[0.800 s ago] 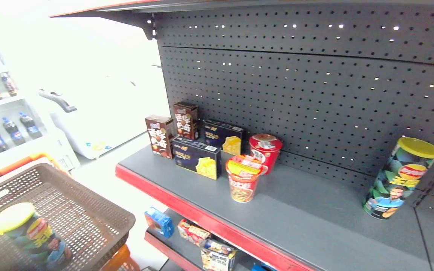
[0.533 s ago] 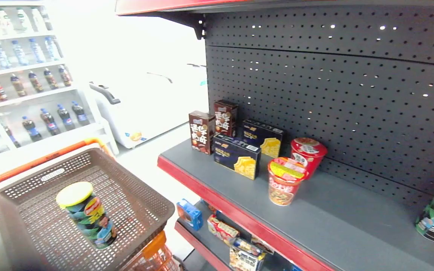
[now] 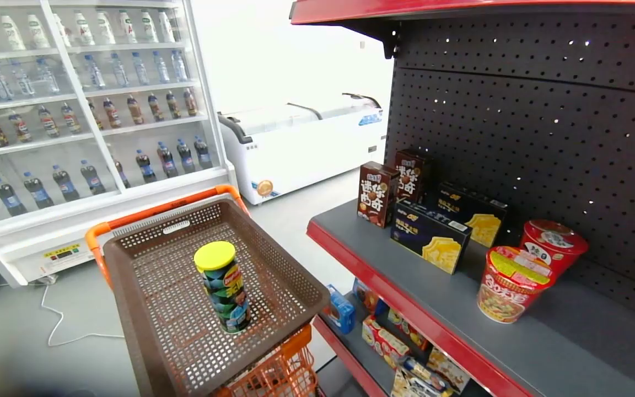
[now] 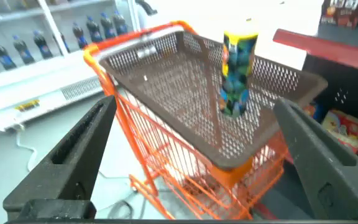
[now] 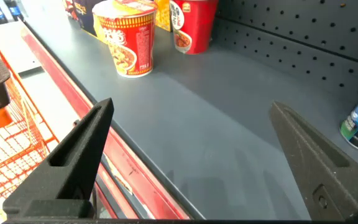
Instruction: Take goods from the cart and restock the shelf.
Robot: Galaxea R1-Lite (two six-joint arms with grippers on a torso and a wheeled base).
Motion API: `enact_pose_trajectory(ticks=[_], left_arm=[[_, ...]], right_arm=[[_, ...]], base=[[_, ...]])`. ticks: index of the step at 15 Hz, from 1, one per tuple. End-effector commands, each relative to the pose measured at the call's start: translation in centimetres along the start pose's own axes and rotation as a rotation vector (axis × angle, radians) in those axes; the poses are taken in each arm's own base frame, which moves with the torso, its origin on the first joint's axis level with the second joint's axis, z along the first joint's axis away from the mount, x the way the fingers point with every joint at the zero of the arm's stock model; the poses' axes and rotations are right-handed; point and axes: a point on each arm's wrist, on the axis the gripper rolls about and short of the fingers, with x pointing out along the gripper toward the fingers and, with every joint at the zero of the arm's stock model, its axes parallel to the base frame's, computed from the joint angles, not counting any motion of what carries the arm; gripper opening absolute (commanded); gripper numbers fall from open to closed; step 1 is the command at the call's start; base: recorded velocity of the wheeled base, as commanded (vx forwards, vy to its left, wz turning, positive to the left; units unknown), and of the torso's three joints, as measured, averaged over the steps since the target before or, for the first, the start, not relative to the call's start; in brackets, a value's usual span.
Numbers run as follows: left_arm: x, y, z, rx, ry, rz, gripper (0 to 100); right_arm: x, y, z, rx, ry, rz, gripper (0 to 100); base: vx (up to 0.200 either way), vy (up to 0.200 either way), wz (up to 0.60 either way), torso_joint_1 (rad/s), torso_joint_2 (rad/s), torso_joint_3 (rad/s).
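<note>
The chip can (image 4: 237, 71) stands in the cart basket (image 4: 160, 81) beyond the wide-open, empty left tool (image 4: 194, 107).

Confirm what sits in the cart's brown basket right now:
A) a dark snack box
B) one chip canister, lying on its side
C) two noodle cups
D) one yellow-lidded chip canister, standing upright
D: a single yellow-lidded chip canister stands upright on the mesh floor of the brown basket; the noodle cups and boxes are on the shelf instead.
</note>
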Motion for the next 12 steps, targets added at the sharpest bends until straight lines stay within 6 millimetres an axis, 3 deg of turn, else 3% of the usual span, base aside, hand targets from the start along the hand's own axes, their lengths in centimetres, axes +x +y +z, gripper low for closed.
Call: enact_pose_trajectory(ticks=[1,2,4,7,10,12], left_arm=[[0.2,0.4,7.4,0.051,0.013,0.018,100],[3.4,0.6,11.7,0.070,0.174,0.047,100],[6.8,0.6,12.7,0.082,0.292,0.037,100],[10.0,0.5,11.4,0.093,0.441,0.019,100],[13.3,-0.6,8.7,0.036,0.578,-0.161,100],[15.6,-1.2,6.2,0.025,0.566,-0.236,100]], right_arm=[[0.0,0.0,0.0,0.000,0.001,0.000,100],[0.0,0.0,0.0,0.000,0.001,0.000,100],[0.0,0.0,0.0,0.000,0.002,0.000,100],[0.0,0.0,0.0,0.000,0.001,0.000,100],[0.0,0.0,0.0,0.000,0.001,0.000,100],[0.0,0.0,0.0,0.000,0.002,0.000,100]], base=[[0.000,0.000,0.00,0.000,0.00,0.000],[0.000,0.000,0.00,0.000,0.00,0.000],[0.000,0.000,0.00,0.000,0.00,0.000],[0.000,0.000,0.00,0.000,0.00,0.000],[0.000,0.000,0.00,0.000,0.00,0.000],[0.000,0.000,0.00,0.000,0.00,0.000]])
